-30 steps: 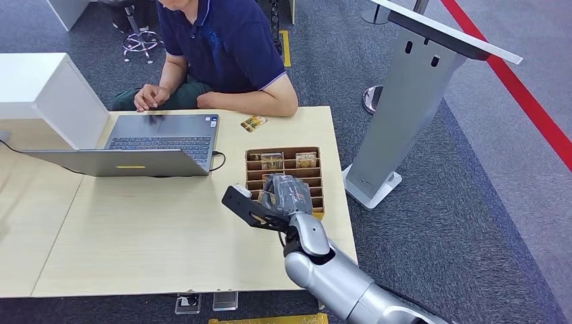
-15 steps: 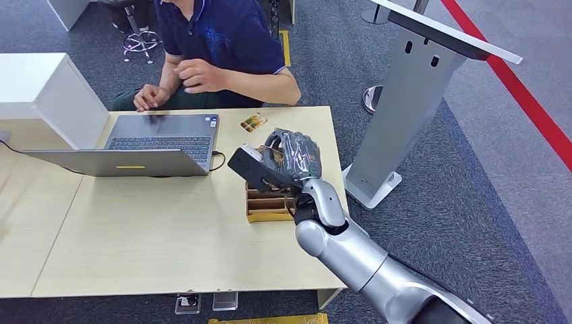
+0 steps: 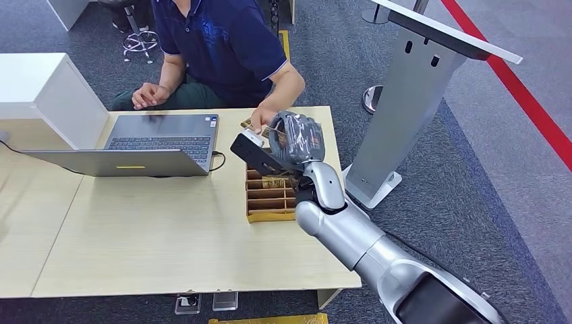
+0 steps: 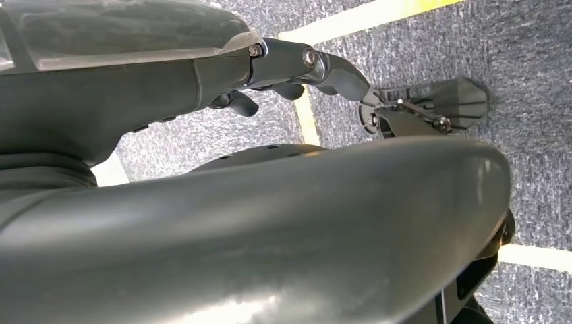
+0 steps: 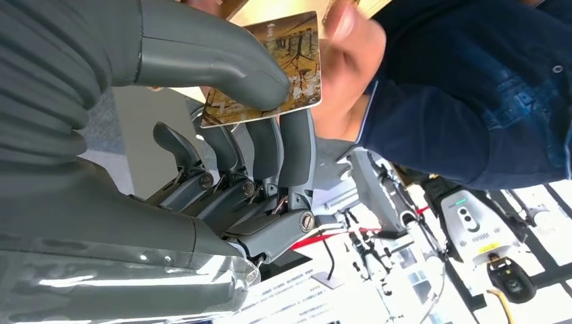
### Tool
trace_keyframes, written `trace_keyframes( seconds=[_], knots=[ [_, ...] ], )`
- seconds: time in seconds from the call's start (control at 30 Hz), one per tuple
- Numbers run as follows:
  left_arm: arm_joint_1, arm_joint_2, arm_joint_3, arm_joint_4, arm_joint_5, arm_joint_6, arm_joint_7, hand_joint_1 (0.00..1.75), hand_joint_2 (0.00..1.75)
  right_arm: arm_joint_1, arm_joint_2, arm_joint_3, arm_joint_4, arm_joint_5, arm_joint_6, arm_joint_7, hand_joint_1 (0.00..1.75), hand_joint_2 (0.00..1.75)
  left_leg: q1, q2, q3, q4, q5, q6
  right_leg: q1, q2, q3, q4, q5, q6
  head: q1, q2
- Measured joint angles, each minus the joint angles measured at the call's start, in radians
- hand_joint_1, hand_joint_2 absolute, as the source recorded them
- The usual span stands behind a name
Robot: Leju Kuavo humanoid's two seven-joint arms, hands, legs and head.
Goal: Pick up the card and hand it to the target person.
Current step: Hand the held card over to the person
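Note:
My right hand [image 3: 294, 139] is raised above the far end of the wooden card box [image 3: 268, 214]. It pinches a brown picture card [image 5: 271, 66] between the thumb [image 5: 202, 57] and the darker fingers [image 5: 283, 145]. The seated person [image 3: 222, 40] in a dark blue shirt reaches an arm over the table's far edge. That person's hand [image 3: 262, 120] is at my hand, and its fingertips [image 5: 345, 30] meet the card's far edge. My left hand [image 4: 297, 71] hangs over grey carpet with nothing in it.
An open laptop [image 3: 162, 138] sits left of the box, with a white block [image 3: 47, 94] beyond it. A grey slanted stand [image 3: 411, 94] rises on the carpet right of the table [image 3: 155, 236]. The person's other hand [image 3: 150, 96] rests near the laptop.
My right hand has lifted from the card box and moved away toward the person with the card. The person's arm left the table, then reached out to the card.

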Motion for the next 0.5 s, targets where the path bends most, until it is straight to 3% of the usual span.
trace_keyframes(
  seconds=[0.03,0.17,0.5],
  knots=[
    [0.0,0.0,0.0,0.0,0.0,0.001,0.0,0.0,0.0,-0.003,0.004,0.0,0.01,0.004,-0.007,0.0,1.52,1.75,0.0,0.0,0.0,0.0,0.0,0.0,0.0,0.0,0.0,0.0,0.0,0.0,0.0,0.0],
    [-0.001,-0.001,-0.003,0.0,0.0,0.003,0.0,0.0,0.0,-0.009,0.012,0.001,0.035,0.015,-0.021,0.007,0.0,1.75,0.0,0.0,0.0,0.0,0.0,0.0,0.0,0.0,0.0,0.0,0.0,0.0,0.0,0.0],
    [-0.01,-0.001,-0.016,0.0,-0.015,0.003,0.002,0.0,0.0,-0.016,0.018,0.0,0.067,0.018,-0.029,0.004,0.0,1.75,0.0,0.0,0.0,0.0,0.0,0.0,0.0,0.0,0.0,0.0,0.0,0.0,0.0,0.0]
  ],
)
